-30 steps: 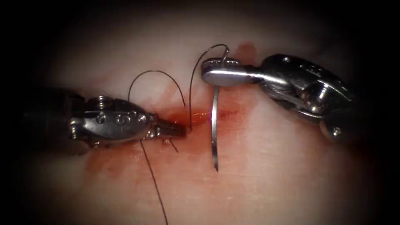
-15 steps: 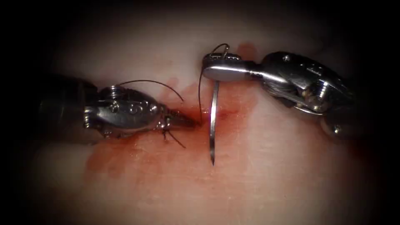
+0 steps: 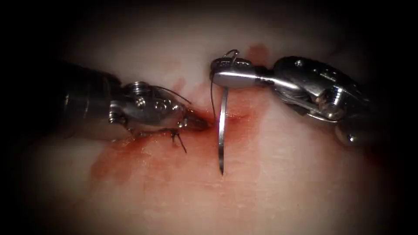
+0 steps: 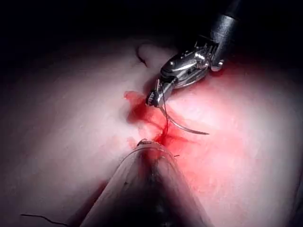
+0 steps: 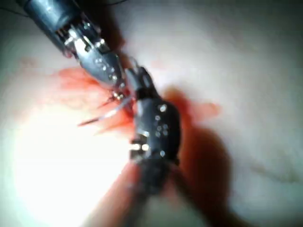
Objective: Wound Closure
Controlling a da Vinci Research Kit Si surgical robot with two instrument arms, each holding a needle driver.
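My right tool [image 3: 217,74] is shut on the curved needle [image 3: 222,130] close to its tail. The needle hangs across the cut [image 3: 237,116], its tip free over the tissue [image 3: 296,174] on the near side, not in it. Thread [image 3: 212,102] runs from the tail in a small loop above the right jaws, then down to the cut. My left tool [image 3: 201,123] comes in from the left, its jaws shut at the red fluid where the thread ends. The left wrist view shows the right tool [image 4: 154,97] holding the needle [image 4: 184,127] above the red patch.
Two short cut ends of thread [image 3: 179,144] stick out of the tissue just below the left tool. A thin arc of thread [image 3: 176,95] lies over the left tool's wrist. Red fluid [image 3: 130,159] stains the tissue left of and below the cut.
The left tool has moved right and up to the cut. The thread loops have shrunk and the long strand toward the bottom is gone. The right tool and needle barely moved.
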